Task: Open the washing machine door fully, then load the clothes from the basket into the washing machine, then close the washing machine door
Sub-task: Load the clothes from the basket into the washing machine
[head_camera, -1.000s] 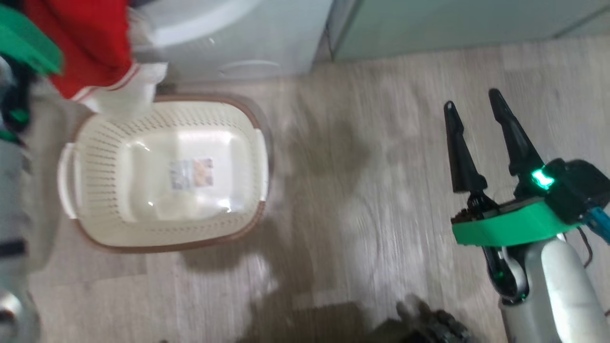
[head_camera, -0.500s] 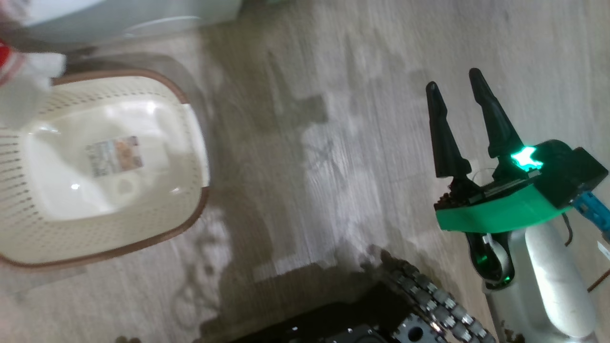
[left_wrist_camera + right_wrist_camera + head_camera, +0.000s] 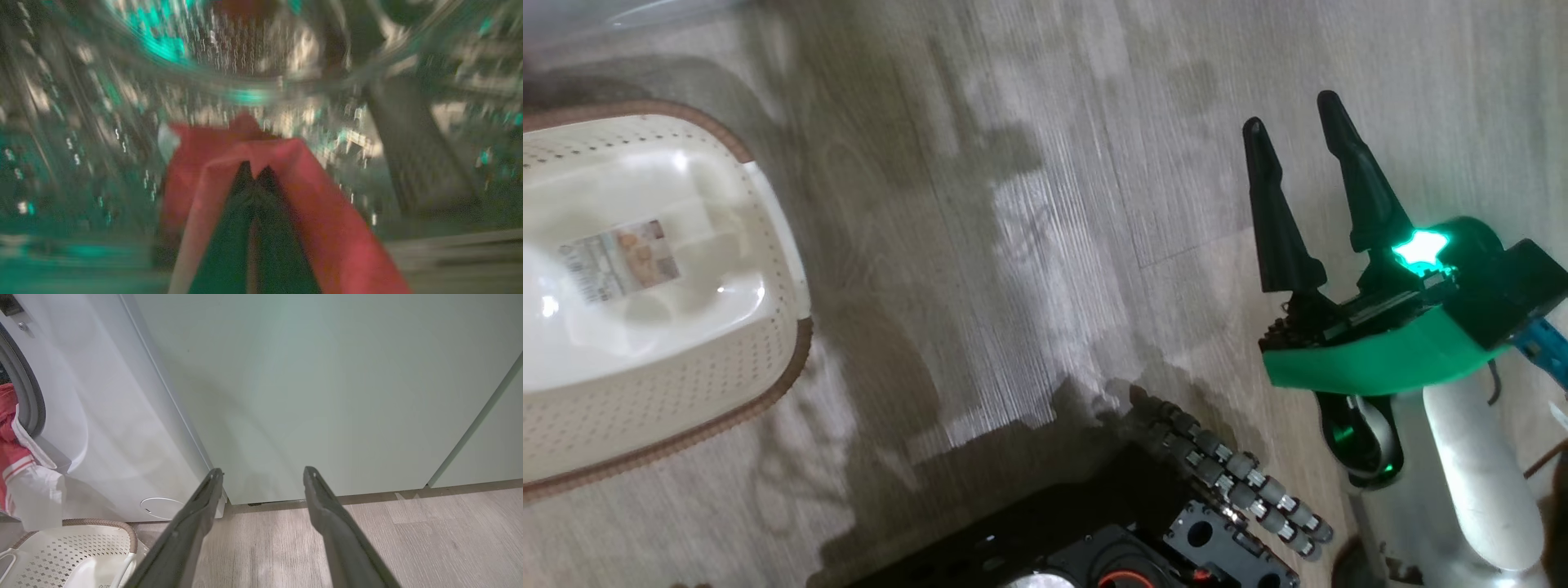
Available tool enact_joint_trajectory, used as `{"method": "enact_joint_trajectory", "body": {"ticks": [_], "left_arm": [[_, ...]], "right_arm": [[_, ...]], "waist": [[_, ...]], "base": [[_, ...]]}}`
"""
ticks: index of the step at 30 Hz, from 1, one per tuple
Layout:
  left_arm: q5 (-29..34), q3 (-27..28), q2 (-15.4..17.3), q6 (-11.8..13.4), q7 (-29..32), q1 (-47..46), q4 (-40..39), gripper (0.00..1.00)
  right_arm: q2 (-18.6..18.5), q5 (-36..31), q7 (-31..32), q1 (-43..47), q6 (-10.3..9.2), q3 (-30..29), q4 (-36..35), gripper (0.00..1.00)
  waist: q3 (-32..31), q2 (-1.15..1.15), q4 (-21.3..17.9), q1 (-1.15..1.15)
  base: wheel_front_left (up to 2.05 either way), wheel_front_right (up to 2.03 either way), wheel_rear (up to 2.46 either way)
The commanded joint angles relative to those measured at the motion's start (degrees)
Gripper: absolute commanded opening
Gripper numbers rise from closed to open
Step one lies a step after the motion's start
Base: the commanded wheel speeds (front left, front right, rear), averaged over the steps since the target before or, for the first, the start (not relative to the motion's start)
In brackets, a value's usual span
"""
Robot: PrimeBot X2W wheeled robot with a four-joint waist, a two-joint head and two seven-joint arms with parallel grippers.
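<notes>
Two long dark fingers of the left claw [image 3: 256, 173] are pressed together, pinching a fold of the bright red fabric clothes [image 3: 318, 220], which drape down both sides of the fingers. Ahead of the tips, through heavy blur, curves the perforated steel drum [image 3: 245, 53] of the big white front-loading washing machine [image 3: 106, 416]. In the right wrist view, red cloth with a white panel and a striped band hangs out over the grey rubber gasket [image 3: 30, 396]. Its white end dangles just above the brown rim of the small cream perforated plastic basket [image 3: 662, 416]. That basket stands on the grey wood-look floor [image 3: 1029, 180] at the machine's foot, its bottom label in plain view. Well apart from the clothes, the right claw [image 3: 1290, 114] hangs spread wide over bare floor, gripping nothing, its fingers pointing toward the pale green cabinet door [image 3: 327, 396].
</notes>
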Motion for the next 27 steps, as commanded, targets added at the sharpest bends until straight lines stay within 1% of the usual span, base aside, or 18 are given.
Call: {"method": "enact_joint_trajectory", "body": {"ticks": [1,2,6,9,10,13,15,18,24,25,26,27], "left_arm": [[0.76,0.87,3.64,0.21,-2.82,-2.86,-3.32,0.0],[1.04,0.74,3.67,0.1,-4.09,-3.32,-3.36,0.0],[3.08,-0.01,4.48,-1.28,-13.64,-5.32,-4.39,0.0],[4.25,-0.59,4.88,-2.16,-20.19,-6.53,-3.24,0.0],[4.25,-0.59,4.88,-2.16,-20.19,-6.53,-3.24,0.0],[4.18,-0.9,4.98,-3.14,-24.34,-6.9,0.05,0.0],[3.51,-0.79,4.88,-3.56,-25.39,-6.29,3.21,0.0],[2.06,-0.91,4.44,-4.34,-24.99,-5.16,7.54,0.0],[-1.16,-1.14,3.33,-5.41,-24.91,-3.15,12.65,0.0],[-1.55,-1.07,3.08,-5.46,-25.41,-2.88,12.93,0.34],[-1.71,-1.26,2.79,-5.52,-25.96,-2.55,13.01,0.99],[-1.8,-1.5,2.47,-5.57,-26.71,-2.14,12.92,1.0]], "right_arm": [[-0.04,0.44,-0.52,0.74,0.0,1.19,-1.98,1.0],[-0.04,0.49,-0.52,0.76,0.0,1.23,-2.07,1.0],[-0.04,0.71,-0.52,0.91,0.0,1.26,-2.42,1.0],[-0.04,0.73,-0.52,0.93,0.0,1.32,-2.5,1.0],[-0.04,0.73,-0.52,0.93,0.0,1.32,-2.5,1.0],[-0.04,0.65,-0.52,0.75,0.0,1.5,-2.46,1.0],[-0.04,0.57,-0.52,0.62,0.0,1.49,-2.43,1.0],[-0.04,0.32,-0.52,0.65,0.0,1.17,-2.34,1.0],[-0.04,-0.16,-0.52,0.77,0.0,0.61,-2.28,1.0],[-0.04,-0.28,-0.52,0.78,0.0,0.5,-2.25,1.0],[-0.04,-0.45,-0.52,0.79,0.0,0.33,-2.25,1.0],[-0.04,-0.63,-0.52,0.79,0.0,0.18,-2.22,1.0]], "waist": [[0.56,0.0,-0.59,-0.01],[0.68,0.0,-0.71,-0.01],[1.21,0.0,-0.92,-0.01],[1.4,0.0,-0.79,-0.01],[1.4,0.0,-0.79,-0.01],[1.44,0.0,-0.62,-0.01],[1.33,0.0,-0.5,-0.01],[1.1,0.0,-0.12,-0.01],[0.42,0.0,0.92,-0.01],[0.21,0.0,1.12,-0.01],[-0.02,0.0,1.37,-0.01],[-0.34,0.0,1.64,-0.01]], "base": [[0.0,0.0,0.0],[0.0,0.0,0.0],[0.0,0.0,0.0],[0.0,0.0,0.0],[0.0,0.0,0.0],[0.0,0.0,0.0],[0.0,0.0,0.0],[0.0,0.0,0.0],[0.0,0.0,0.0],[0.0,0.0,0.0],[0.0,0.0,0.0],[0.0,0.0,0.0]]}}
